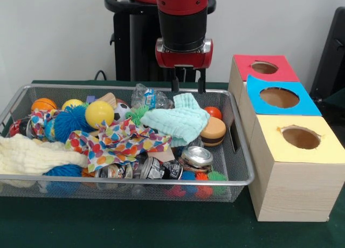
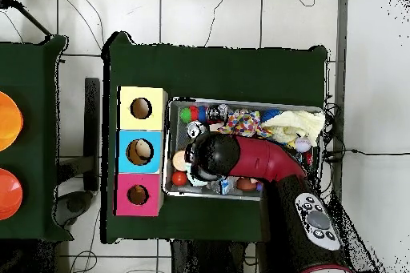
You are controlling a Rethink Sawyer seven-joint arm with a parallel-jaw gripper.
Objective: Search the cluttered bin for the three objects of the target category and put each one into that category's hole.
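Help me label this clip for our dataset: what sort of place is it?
Probably a robotics lab test station: a green-covered table holds a wire bin of assorted clutter beside three wooden sorting boxes with holes, and cables trail over a tiled floor.

Bin (image 1: 241, 151) packed full, no bare floor between items; the three box holes (image 1: 279, 97) stand clear from above.

Probably a robotics lab, pedestal arm (image 1: 180, 21), floor cables (image 2: 240, 18)

Wire bin (image 1: 241, 151) crammed with balls, cloths and cans beneath the gripper (image 1: 188, 86), three holed boxes (image 1: 295, 167) beside it
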